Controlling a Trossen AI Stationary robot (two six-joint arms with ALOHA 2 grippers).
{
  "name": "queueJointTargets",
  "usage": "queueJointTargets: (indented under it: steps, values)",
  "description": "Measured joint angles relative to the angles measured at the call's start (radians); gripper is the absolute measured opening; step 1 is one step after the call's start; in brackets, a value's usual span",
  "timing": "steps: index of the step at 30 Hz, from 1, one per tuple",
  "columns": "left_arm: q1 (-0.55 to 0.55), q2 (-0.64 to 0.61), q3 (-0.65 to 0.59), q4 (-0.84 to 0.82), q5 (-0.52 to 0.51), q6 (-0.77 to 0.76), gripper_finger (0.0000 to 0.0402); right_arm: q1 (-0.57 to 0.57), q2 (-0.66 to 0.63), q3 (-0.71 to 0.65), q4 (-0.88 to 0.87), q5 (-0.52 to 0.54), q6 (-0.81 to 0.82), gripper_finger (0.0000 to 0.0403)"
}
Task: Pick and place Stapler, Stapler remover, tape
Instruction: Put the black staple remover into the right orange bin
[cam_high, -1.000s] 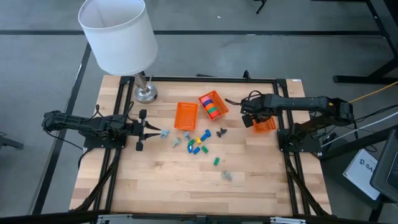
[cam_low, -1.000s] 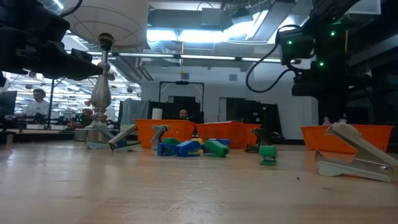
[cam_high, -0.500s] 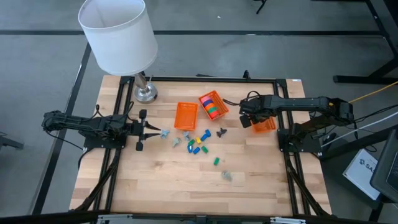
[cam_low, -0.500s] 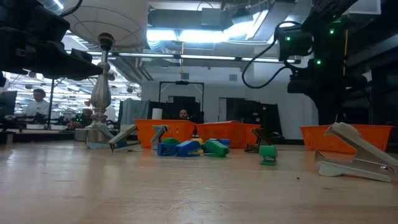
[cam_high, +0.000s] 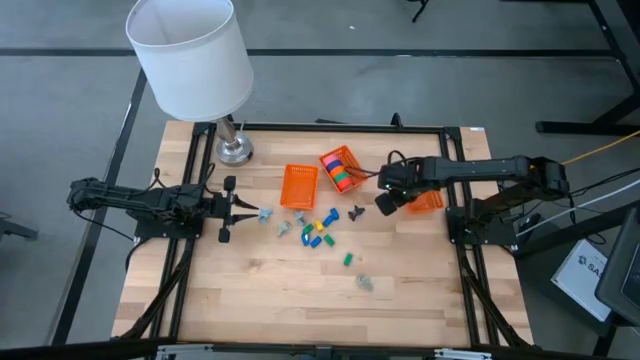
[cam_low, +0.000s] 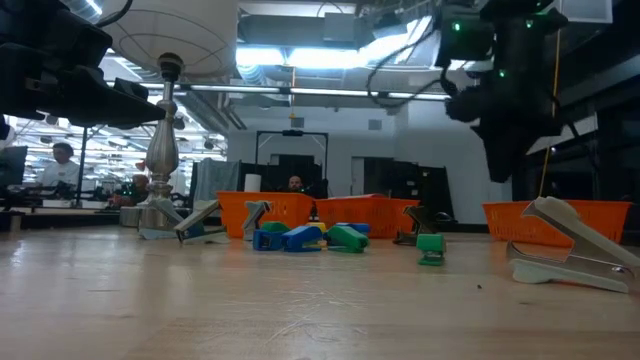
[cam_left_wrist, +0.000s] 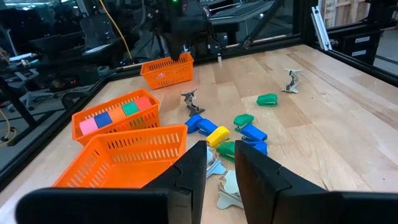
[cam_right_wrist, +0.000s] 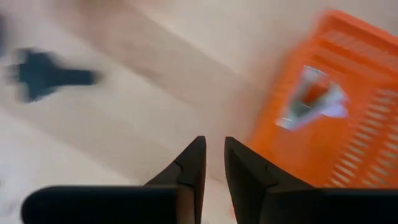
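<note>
Stapler remover (cam_right_wrist: 43, 74) beyond right end effector (cam_right_wrist: 211, 163)

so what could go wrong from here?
1. The right gripper hangs beside the right orange basket, which already holds a grey piece; a low sweep could clip its rim.
2. The dark stapler remover lies close by on the table; a blurred right wrist view suggests fast motion, so an approach may knock it.
3. The left gripper hovers near a couple of grey staple removers; lowering and closing could catch two.
</note>
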Motion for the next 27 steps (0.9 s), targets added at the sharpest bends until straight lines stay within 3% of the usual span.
queueJointTargets:
  steps: [8, 14, 21, 27]
  values:
    - [0.0, 0.0, 0.0, 0.0, 0.0, 0.0, 0.0078, 0.08, 0.031, 0.043, 0.08, -0.109, -0.093, 0.0069]
    - [0.0, 0.0, 0.0, 0.0, 0.0, 0.0, 0.0079, 0.125, 0.104, 0.093, 0.145, -0.111, -0.201, 0.0095]
    - [0.0, 0.0, 0.0, 0.0, 0.0, 0.0, 0.0079, 0.194, 0.219, 0.124, 0.279, -0.108, -0.525, 0.0119]
    - [0.0, 0.0, 0.0, 0.0, 0.0, 0.0, 0.0077, 0.232, 0.26, 0.149, 0.283, -0.084, -0.555, 0.012]
